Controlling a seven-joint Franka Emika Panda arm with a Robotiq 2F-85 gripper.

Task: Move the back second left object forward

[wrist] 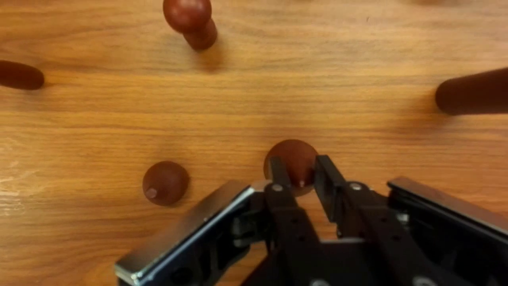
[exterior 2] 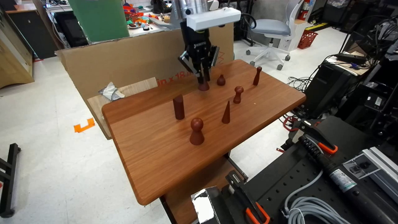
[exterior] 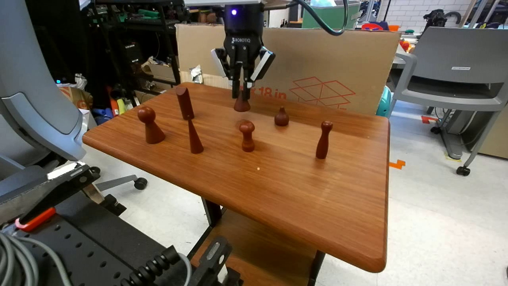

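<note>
Fingers [wrist: 331,180] straddle the cone-topped piece [wrist: 295,157], narrow gap, can't tell if gripping; they hide its top in both exterior views. Wrist view crops slant-topped cylinder [wrist: 474,93].

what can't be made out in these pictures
Cone piece: upper part mostly hidden by the gripper, both exterior views.
Whether the fingers touch it: unclear, wrist view; they partly cover its sides.
Cylinder: top cut off by right edge, wrist view.
Pin-shaped piece: top cut off by left edge, wrist view.

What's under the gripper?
A cone-shaped piece. Its lower part shows below the fingers; they hide most of the rest in both exterior views. What's directly beneath the piece: covered.
</note>
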